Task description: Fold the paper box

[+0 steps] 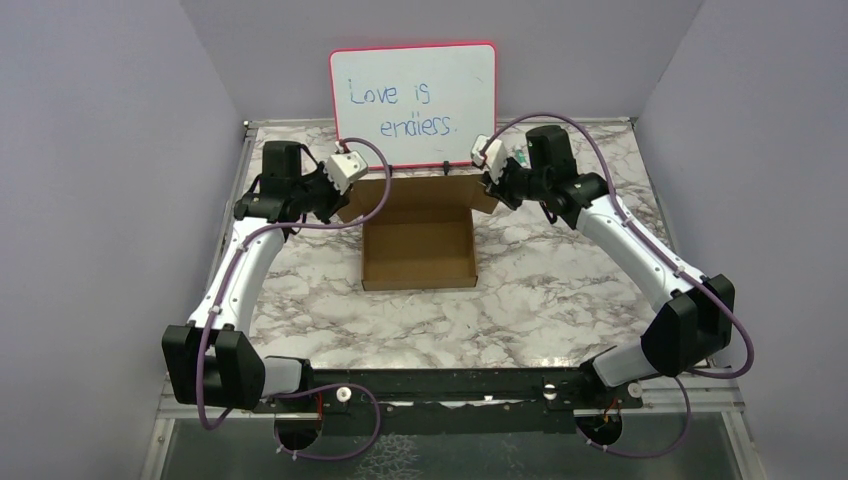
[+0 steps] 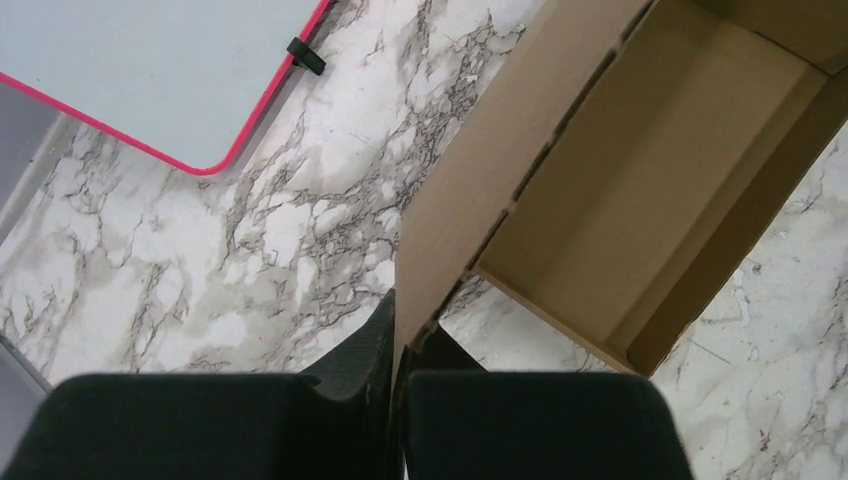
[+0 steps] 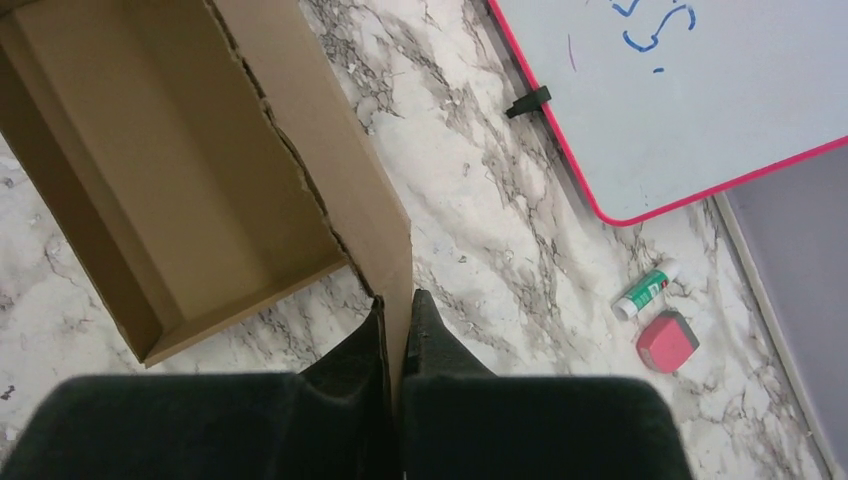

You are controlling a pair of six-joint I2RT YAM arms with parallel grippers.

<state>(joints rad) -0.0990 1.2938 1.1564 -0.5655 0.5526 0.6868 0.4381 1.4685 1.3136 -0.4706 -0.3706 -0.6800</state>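
Note:
The paper box (image 1: 418, 250) is a shallow brown cardboard tray, open at the top, lying in the middle of the marble table with its lid panel raised at the back. My left gripper (image 2: 403, 338) is shut on the corner of the lid's left side flap (image 2: 470, 180), with the tray (image 2: 650, 170) just beyond it. Seen from above, this gripper (image 1: 340, 203) is at the box's back left corner. My right gripper (image 3: 397, 325) is shut on the right side flap (image 3: 345, 170), beside the tray (image 3: 170, 170). In the top view it (image 1: 493, 195) sits at the back right corner.
A pink-framed whiteboard (image 1: 413, 103) with blue writing leans against the back wall just behind the box. A green-and-white marker (image 3: 645, 290) and a red eraser (image 3: 667, 341) lie on the table to the right, near the table's edge and the back wall.

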